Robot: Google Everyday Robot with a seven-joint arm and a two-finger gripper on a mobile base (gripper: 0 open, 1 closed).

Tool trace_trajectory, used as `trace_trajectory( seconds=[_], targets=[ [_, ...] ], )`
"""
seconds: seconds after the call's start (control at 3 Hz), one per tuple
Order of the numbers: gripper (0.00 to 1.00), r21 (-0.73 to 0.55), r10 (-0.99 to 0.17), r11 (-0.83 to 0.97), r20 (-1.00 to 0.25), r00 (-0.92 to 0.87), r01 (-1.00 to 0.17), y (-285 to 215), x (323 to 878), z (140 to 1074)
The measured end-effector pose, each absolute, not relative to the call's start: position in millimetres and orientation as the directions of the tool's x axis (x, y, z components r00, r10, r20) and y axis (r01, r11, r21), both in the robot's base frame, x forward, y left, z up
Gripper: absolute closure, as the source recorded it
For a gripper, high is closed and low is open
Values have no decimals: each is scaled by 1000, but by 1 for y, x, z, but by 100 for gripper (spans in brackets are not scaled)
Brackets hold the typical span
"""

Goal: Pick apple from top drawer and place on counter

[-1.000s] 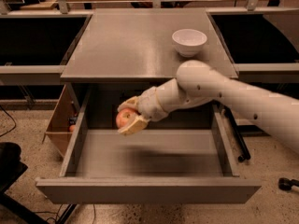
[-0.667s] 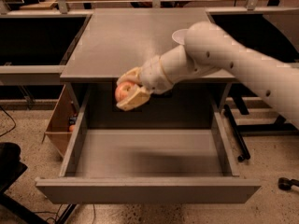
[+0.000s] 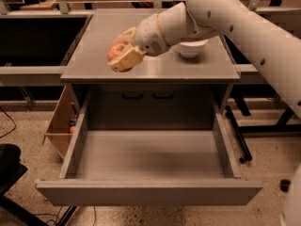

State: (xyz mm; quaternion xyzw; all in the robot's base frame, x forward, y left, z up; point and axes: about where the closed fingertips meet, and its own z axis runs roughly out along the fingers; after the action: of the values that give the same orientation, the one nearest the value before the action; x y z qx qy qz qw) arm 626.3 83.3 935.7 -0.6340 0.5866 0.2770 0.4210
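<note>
My gripper [image 3: 119,54] is shut on the apple [image 3: 113,51], a small red and yellowish fruit held between the pale fingers. It is above the left part of the counter [image 3: 150,65], well clear of its surface. My white arm reaches in from the upper right. The top drawer [image 3: 148,160] is pulled fully out below the counter, and its flat grey bottom holds nothing.
A white bowl [image 3: 190,48] stands on the counter's right side, partly behind my arm. Dark side shelves flank the cabinet left and right. A wooden box [image 3: 60,125] sits on the floor at the left. A grey panel with two dark handles [image 3: 147,96] shows behind the drawer.
My gripper has risen out of the drawer with the apple and moved back over the left part of the counter. The drawer has stayed open.
</note>
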Motion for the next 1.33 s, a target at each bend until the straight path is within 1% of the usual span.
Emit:
trace_trajectory(
  seconds=[0.67, 1.33],
  targets=[
    [100, -184, -467, 223, -882, 61, -957, 114, 711, 942],
    [100, -109, -483, 315, -873, -61, -943, 152, 771, 897]
  ],
)
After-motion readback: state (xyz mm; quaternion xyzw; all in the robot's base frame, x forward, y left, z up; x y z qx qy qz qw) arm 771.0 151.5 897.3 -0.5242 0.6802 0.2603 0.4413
